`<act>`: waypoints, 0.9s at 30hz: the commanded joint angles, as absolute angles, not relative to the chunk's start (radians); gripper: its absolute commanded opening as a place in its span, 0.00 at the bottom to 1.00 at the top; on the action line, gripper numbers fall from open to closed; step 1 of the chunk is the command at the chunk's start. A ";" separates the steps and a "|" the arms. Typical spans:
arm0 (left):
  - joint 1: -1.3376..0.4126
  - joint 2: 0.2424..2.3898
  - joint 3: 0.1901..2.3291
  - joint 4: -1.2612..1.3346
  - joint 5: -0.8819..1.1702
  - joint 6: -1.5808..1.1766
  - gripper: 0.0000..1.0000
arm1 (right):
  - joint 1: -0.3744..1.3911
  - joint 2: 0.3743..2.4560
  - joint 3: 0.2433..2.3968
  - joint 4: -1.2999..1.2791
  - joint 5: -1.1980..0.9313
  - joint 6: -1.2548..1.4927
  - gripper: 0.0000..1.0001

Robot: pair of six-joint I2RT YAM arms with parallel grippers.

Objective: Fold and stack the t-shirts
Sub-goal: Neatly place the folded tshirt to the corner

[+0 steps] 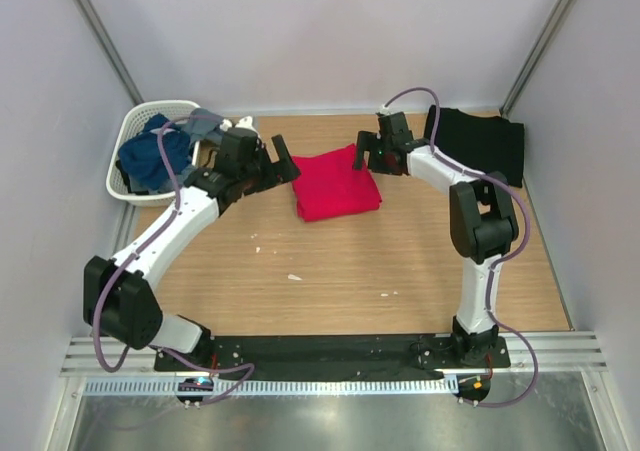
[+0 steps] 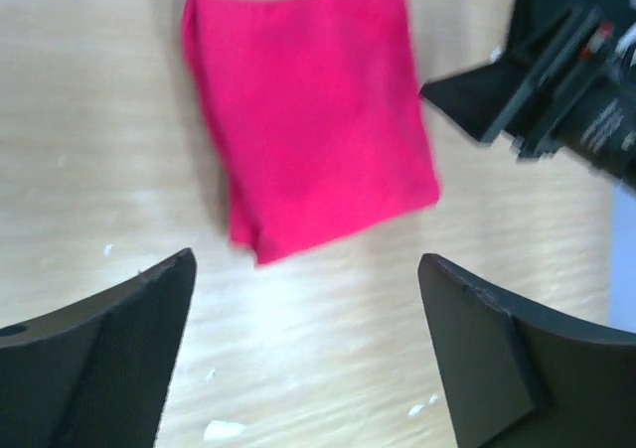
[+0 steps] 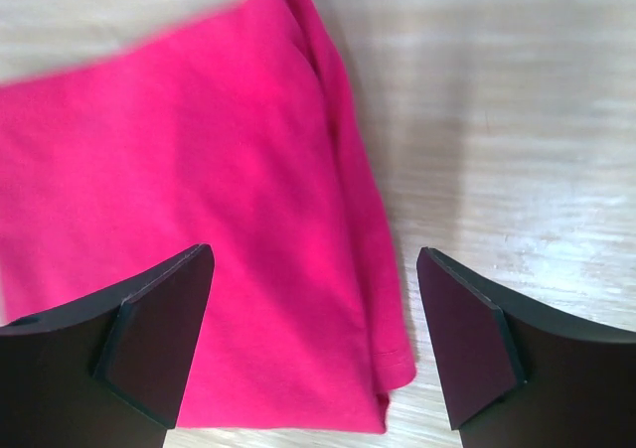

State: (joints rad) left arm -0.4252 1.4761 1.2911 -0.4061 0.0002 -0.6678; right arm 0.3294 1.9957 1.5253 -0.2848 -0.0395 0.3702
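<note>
A white lattice basket (image 1: 160,105) holding blue cloth (image 1: 150,156) sits far left. The left gripper (image 2: 306,261), jaws spread wide and empty, hangs beside the folded red t-shirt (image 1: 335,183) mid-surface (image 1: 330,271). The right gripper (image 3: 314,252), jaws also apart, hovers over the shirt's edge. A black t-shirt (image 1: 480,141) lies far right.

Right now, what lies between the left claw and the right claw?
The folded crimson red cloth t-shirt lies there, flat, gripped by neither the open left claw nor the open right claw; the top external view shows it.
</note>
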 commanded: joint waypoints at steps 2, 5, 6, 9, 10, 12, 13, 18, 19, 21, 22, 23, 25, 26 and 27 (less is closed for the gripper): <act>-0.422 1.335 1.110 -0.457 -0.011 -0.733 1.00 | 0.327 2.037 1.535 -0.308 -0.035 0.331 0.90; -0.422 1.200 1.013 -0.471 -0.031 -0.762 1.00 | 0.327 2.062 1.552 -0.313 -0.041 0.328 0.89; -0.422 1.172 0.997 -0.480 -0.038 -0.776 1.00 | 0.327 2.074 1.558 -0.316 -0.041 0.327 0.88; -0.422 1.091 0.959 -0.517 -0.049 -0.784 1.00 | 0.327 2.097 1.575 -0.321 -0.048 0.327 0.83; -0.422 1.074 0.951 -0.547 -0.057 -0.788 1.00 | 0.327 2.111 1.578 -0.324 -0.052 0.330 0.79; -0.422 1.034 0.931 -0.571 -0.092 -0.790 1.00 | 0.327 2.123 1.582 -0.324 -0.069 0.336 0.76; -0.422 1.023 0.927 -0.592 -0.101 -0.795 1.00 | 0.327 2.132 1.583 -0.324 -0.077 0.344 0.74; -0.422 0.988 0.897 -0.603 -0.095 -0.799 1.00 | 0.325 2.161 1.572 -0.325 -0.083 0.344 0.64; -0.422 0.986 0.893 -0.606 -0.092 -0.801 1.00 | 0.327 2.167 1.569 -0.324 -0.077 0.345 0.58; -0.422 0.983 0.888 -0.606 -0.086 -0.802 1.00 | 0.327 2.175 1.559 -0.324 -0.065 0.342 0.48; -0.422 0.980 0.890 -0.610 -0.084 -0.802 1.00 | 0.327 2.175 1.555 -0.324 -0.057 0.339 0.35; -0.422 0.980 0.890 -0.612 -0.084 -0.801 1.00 | 0.325 2.171 1.548 -0.324 -0.046 0.341 0.26; -0.420 0.976 0.891 -0.618 -0.084 -0.798 1.00 | 0.316 2.160 1.546 -0.324 -0.020 0.341 0.06; -0.420 0.976 0.893 -0.620 -0.086 -0.793 1.00 | 0.308 2.151 1.555 -0.324 -0.017 0.341 0.01; -0.420 0.976 0.893 -0.624 -0.089 -0.790 1.00 | 0.290 2.146 1.563 -0.324 -0.017 0.344 0.01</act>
